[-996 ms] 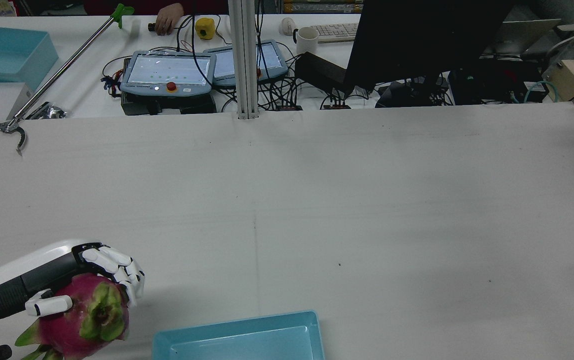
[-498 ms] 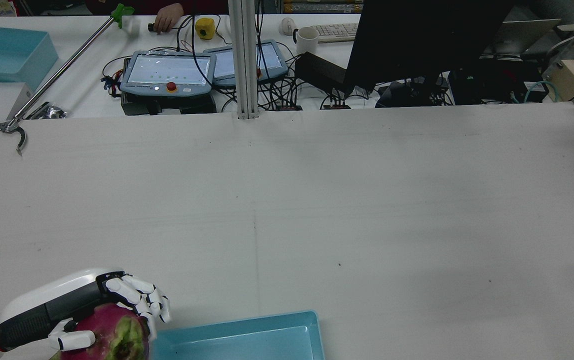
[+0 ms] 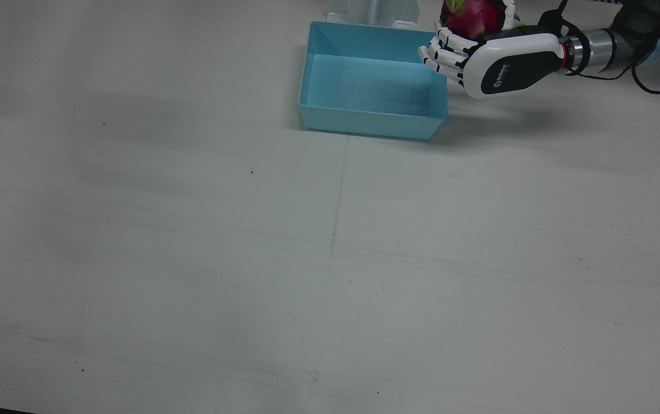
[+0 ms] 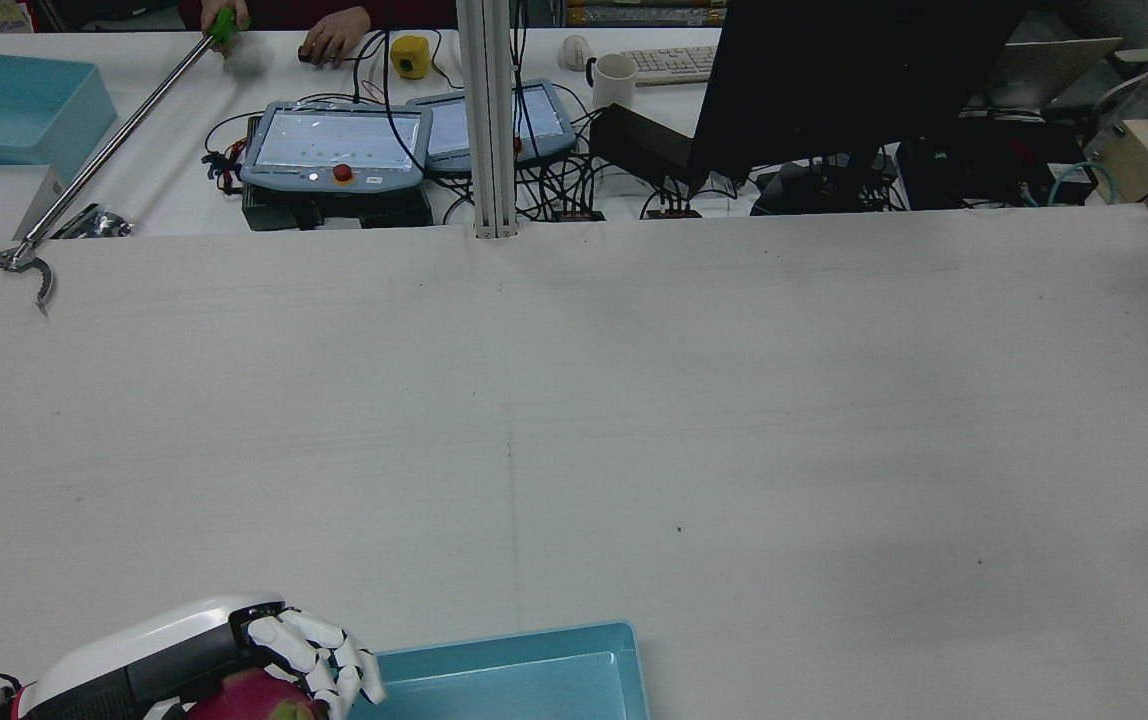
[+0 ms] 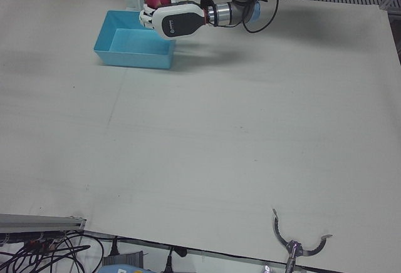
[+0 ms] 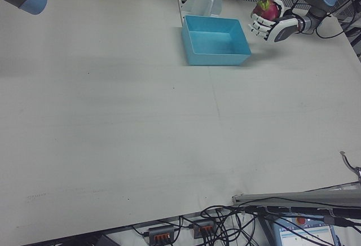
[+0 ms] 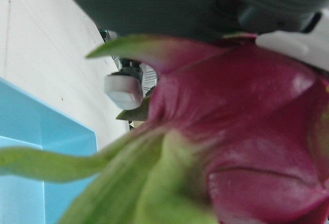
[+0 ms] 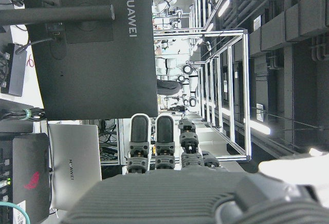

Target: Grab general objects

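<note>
White table [image 3: 192,230]: the left hand [image 3: 497,60] grips a dragon fruit [image 3: 471,17], axis unclear, beside an empty blue bin [image 3: 373,123]; right hand [image 8: 169,152] fingers extended, holding nothing.

The left hand [image 3: 482,60] has white segmented fingers [image 3: 439,54], a black-and-white shell, and a silver wrist.

Magenta dragon fruit [image 3: 471,17], held aloft
</note>
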